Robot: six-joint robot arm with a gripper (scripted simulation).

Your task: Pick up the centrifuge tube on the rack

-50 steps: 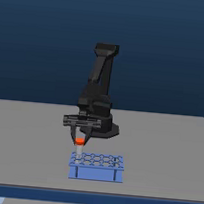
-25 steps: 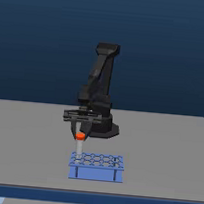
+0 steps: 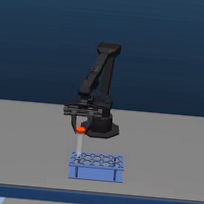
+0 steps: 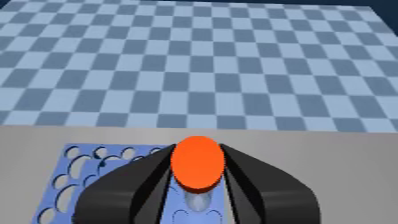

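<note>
The centrifuge tube (image 3: 79, 140) hangs upright with its orange-red cap (image 3: 80, 130) held between the fingers of my gripper (image 3: 80, 127), which is shut on it. Its whitish body reaches down to about the top plate of the light-blue rack (image 3: 96, 166), at the rack's end on the exterior view's left. In the wrist view the orange cap (image 4: 197, 163) sits pinched between my two black fingers (image 4: 133, 182), with the rack's holes (image 4: 75, 165) below and beside them. Whether the tube's tip is still inside a hole, I cannot tell.
The arm's black base (image 3: 102, 126) stands on the grey table (image 3: 25, 148) just behind the rack. The table's front edge (image 3: 94, 192) runs close below the rack. A blue checkered floor (image 4: 195, 65) lies beyond the table.
My gripper has risen with the tube in it over the last second. The orange cap went from just above the rack to well above it.
</note>
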